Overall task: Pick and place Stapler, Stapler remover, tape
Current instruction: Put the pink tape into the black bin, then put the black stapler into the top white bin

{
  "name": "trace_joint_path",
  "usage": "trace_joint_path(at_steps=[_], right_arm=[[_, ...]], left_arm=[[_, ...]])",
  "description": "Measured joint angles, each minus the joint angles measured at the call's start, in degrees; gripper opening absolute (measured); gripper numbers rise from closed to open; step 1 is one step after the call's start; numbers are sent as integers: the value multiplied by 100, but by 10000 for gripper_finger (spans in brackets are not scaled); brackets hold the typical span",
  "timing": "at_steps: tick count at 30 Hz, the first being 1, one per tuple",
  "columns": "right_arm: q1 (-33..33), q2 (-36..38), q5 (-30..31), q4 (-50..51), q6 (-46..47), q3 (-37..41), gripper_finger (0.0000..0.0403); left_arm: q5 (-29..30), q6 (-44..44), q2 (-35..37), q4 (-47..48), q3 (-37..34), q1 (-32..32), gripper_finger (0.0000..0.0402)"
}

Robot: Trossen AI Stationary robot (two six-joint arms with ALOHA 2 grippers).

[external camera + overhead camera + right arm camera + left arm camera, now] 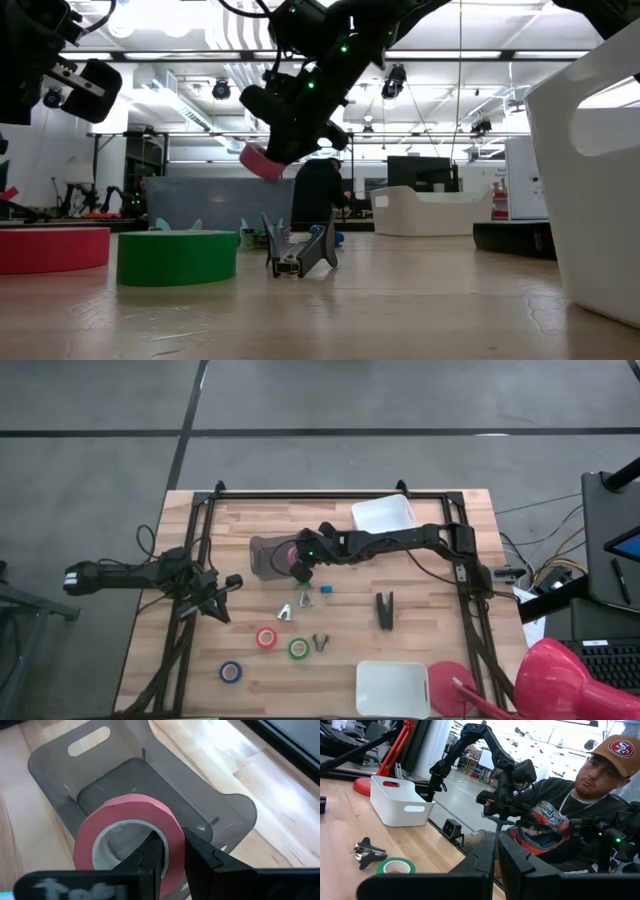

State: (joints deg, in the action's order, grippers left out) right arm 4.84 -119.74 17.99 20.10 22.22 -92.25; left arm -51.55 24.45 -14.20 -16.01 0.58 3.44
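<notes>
Gripping the pink tape roll (127, 837) by its wall, the right gripper (172, 851) hung over the grey bin (150, 775); left gripper (496, 855) sat nearly closed, empty.

Wooden table (420, 575) with tape rolls (267, 638), bins (393, 688)

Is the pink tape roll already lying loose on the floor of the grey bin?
No: the right gripper pinches the pink tape roll by its wall, holding it above the grey bin.

Grey bin (265, 555) partly hidden under right arm; lower white bin (392, 690) cut by frame edge.
</notes>
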Motion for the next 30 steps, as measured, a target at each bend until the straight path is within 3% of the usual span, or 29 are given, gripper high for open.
trace_joint_path(at_steps=[15, 22, 30], right_arm=[[-14, 40, -34, 30, -99, 2, 196], [-317, 311, -45, 193, -540, 0, 210], [-1004, 508, -53, 1078, -225, 0, 202]], left_arm=[[0, 0, 0, 17, 0, 2, 23], [0, 0, 0, 21, 0, 0, 23], [0, 0, 0, 36, 0, 0, 23]])
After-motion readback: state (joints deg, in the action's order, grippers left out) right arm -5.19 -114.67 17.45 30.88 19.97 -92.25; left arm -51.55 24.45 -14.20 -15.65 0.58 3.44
